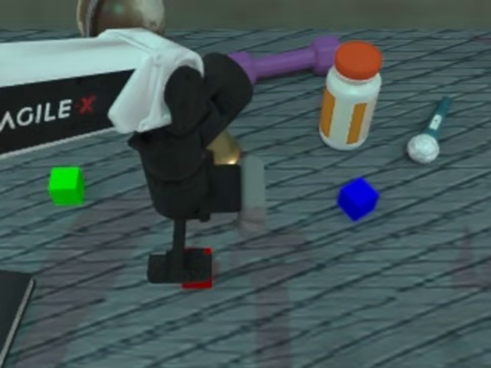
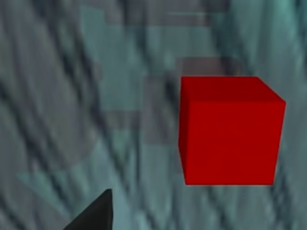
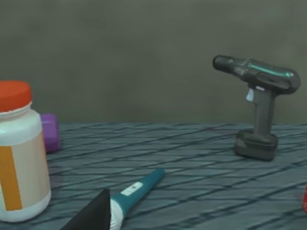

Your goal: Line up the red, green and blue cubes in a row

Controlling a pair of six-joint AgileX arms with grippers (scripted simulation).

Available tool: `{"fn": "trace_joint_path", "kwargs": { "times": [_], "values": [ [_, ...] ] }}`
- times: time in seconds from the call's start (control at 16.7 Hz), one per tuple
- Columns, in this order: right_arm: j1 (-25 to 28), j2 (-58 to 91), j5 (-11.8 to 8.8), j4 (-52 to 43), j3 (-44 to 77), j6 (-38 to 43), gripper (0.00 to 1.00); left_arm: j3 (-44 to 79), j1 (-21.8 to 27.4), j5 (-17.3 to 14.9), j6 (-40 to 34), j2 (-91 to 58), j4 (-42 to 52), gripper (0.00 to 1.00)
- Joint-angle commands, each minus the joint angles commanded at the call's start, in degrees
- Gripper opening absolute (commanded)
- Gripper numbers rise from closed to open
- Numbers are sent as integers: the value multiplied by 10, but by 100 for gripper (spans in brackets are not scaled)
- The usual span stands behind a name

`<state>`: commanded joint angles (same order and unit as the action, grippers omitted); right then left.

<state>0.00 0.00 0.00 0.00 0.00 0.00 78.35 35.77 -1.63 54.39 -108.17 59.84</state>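
My left gripper (image 1: 180,268) hangs low over the front middle of the table, open, right over the red cube (image 1: 201,280), which it mostly hides. In the left wrist view the red cube (image 2: 230,132) stands free on the table, beyond one dark fingertip (image 2: 95,215), and nothing is held. The green cube (image 1: 67,185) sits at the left. At the right is the blue cube (image 1: 357,198). My right arm is out of the top view; its wrist view shows one fingertip (image 3: 93,213) only.
A purple dumbbell (image 1: 291,57), a white bottle with an orange cap (image 1: 350,96) and a teal-handled tool (image 1: 430,132) lie at the back right. A brass object (image 1: 227,150) peeks from under the left arm. A drill (image 3: 259,110) stands farther off. A dark slab (image 1: 11,314) lies front left.
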Motion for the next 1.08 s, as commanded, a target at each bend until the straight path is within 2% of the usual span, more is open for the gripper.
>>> {"fn": "trace_joint_path", "kwargs": {
  "times": [0.18, 0.42, 0.6, 0.84, 1.08],
  "values": [
    [0, 0, 0, 0, 0, 0, 100, 25, -4, 0, 0, 17, 34, 100],
    [0, 0, 0, 0, 0, 0, 100, 24, -2, 0, -2, 15, 33, 100],
    [0, 0, 0, 0, 0, 0, 100, 41, -21, 1, -40, 1, 38, 100],
    [0, 0, 0, 0, 0, 0, 100, 83, -86, 4, -162, -38, 49, 100],
    [0, 0, 0, 0, 0, 0, 100, 128, -173, 8, -346, -83, 64, 100]
  ]
}}
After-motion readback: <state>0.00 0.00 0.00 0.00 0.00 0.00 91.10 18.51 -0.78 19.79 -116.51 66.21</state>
